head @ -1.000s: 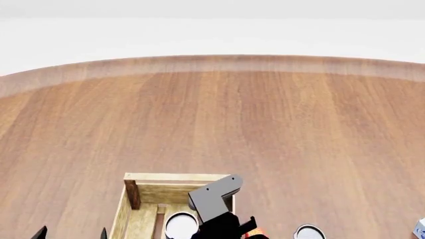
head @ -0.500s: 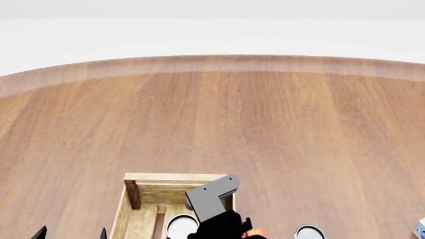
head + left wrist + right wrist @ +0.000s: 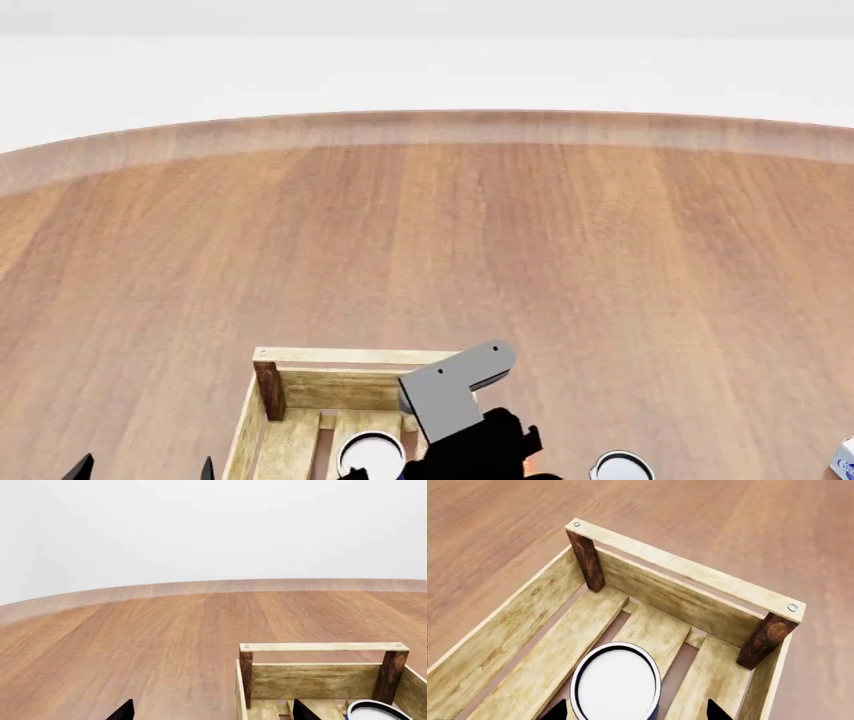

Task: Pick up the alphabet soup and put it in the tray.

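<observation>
Spread jaws of the right gripper [image 3: 632, 711] stand around the alphabet soup [image 3: 616, 682], which sits upright inside the tray [image 3: 684, 570]; only withdrawing seems left.

The tabletop [image 3: 441, 230] is warm reddish-brown wood with long grain streaks and a paler band along its curved far edge; behind it everything is plain off-white. The tray [image 3: 687, 572] is pale yellowish wood with faint mottled grain, its corner posts [image 3: 587, 560] dark reddish-brown, and small silver rivets on the top rail. The alphabet soup [image 3: 616, 685] shows a plain white top ringed in black, with a sliver of blue at the side. The right hand [image 3: 447, 470] is black all over.
</observation>
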### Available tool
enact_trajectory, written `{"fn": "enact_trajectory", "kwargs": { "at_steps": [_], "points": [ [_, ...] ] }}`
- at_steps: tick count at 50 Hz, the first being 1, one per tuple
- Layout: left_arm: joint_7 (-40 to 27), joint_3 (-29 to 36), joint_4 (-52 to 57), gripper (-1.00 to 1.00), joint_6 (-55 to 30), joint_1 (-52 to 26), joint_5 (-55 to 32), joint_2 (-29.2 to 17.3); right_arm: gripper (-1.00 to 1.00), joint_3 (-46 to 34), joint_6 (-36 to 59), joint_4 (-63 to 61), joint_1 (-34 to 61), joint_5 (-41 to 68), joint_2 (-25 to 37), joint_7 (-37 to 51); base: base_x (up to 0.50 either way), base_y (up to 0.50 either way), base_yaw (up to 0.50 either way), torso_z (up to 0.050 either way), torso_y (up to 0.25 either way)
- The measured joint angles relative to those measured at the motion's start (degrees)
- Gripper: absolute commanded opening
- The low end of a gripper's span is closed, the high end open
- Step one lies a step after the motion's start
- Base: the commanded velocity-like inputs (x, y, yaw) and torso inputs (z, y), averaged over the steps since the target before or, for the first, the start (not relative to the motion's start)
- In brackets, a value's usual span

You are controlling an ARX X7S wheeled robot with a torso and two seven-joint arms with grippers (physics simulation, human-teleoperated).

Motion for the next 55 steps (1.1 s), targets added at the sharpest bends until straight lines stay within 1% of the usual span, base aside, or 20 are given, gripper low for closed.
{"fn": "enact_trajectory", "kwargs": {
  "at_steps": [13,31,41,55],
  "points": [
    [-0.16,0.14,0.12,1.0,0.03,0.01,-0.09,-0.13,1.0,2.12,3.0,-10.24,-2.33,2.13,3.5,2.99,0.0,0.0,0.0,0.0,0.0],
    [-0.57,0.23,1.58,1.0,-0.35,0.31,-0.4,-0.66,1.0,7.52,6.57,-28.65,-7.53,6.81,8.36,9.01,0.0,0.0,0.0,0.0,0.0],
    [-1.01,0.12,3.6,1.0,-0.96,0.69,-0.83,-1.23,1.0,10.43,6.17,-36.9,-11.26,8.31,10.33,12.19,0.0,0.0,0.0,0.0,0.0],
    [-2.18,-0.17,9.27,1.0,-2.33,2.01,-1.61,-2.63,1.0,14.16,4.65,-47.36,-16.85,9.28,12.97,16.69,0.0,0.0,0.0,0.0,0.0]
  ]
}}
